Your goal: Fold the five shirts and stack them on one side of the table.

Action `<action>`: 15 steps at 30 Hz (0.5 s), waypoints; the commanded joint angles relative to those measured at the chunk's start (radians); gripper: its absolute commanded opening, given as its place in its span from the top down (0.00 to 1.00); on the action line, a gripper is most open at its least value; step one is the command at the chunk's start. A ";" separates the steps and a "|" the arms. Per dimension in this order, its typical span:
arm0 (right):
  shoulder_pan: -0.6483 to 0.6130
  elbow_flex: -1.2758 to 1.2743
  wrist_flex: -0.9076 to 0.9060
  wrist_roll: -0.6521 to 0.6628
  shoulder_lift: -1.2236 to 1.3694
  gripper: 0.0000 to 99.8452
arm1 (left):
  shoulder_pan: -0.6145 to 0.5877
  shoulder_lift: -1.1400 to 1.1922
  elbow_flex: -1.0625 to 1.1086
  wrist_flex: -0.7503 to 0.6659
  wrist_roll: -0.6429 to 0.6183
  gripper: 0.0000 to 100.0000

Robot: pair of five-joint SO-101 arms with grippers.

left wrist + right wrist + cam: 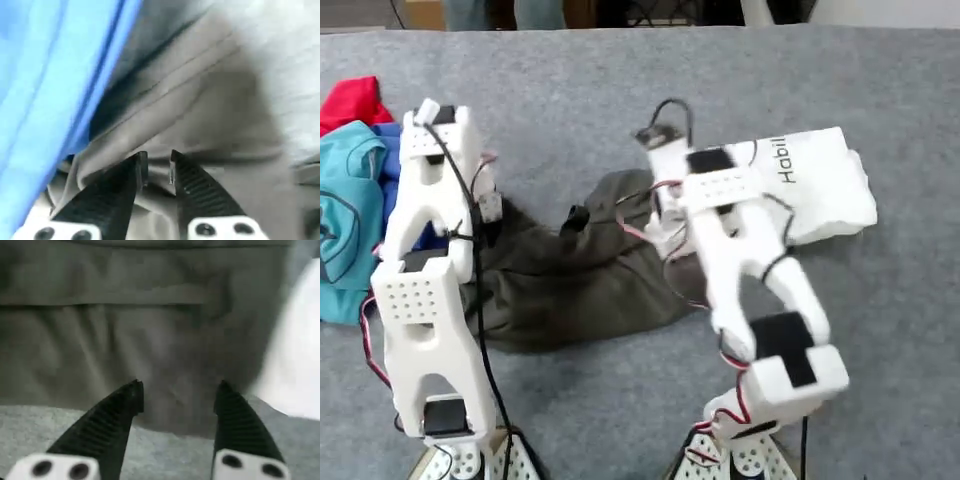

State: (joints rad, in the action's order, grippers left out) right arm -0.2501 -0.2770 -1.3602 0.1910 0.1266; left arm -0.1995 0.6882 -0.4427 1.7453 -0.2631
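A dark olive shirt (570, 285) lies crumpled in the middle of the grey table (880, 330). My left gripper (488, 212) is at its left edge, beside a pile of shirts. In the left wrist view this gripper (158, 167) has its fingers slightly apart over the olive shirt (200, 110), with a blue shirt (50, 75) alongside. My right gripper (660, 218) hovers at the olive shirt's right edge. In the right wrist view it (177, 390) stands open over the olive cloth (150, 330). A folded white shirt (810, 185) lies just right of it.
At the left edge, a teal shirt (345, 220), a blue shirt (390, 150) and a red shirt (350, 100) are heaped together. Bare grey table shows in front of the olive shirt (50, 415) and at the far side.
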 commanded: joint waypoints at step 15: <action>-0.018 -0.033 -0.157 -0.071 0.162 0.98 | -0.145 -0.459 0.935 -0.313 0.356 0.88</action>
State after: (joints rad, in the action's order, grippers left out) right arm -0.2915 -0.3061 -1.4185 0.0974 0.3153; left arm -0.3207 0.3061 0.3828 1.4323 0.0269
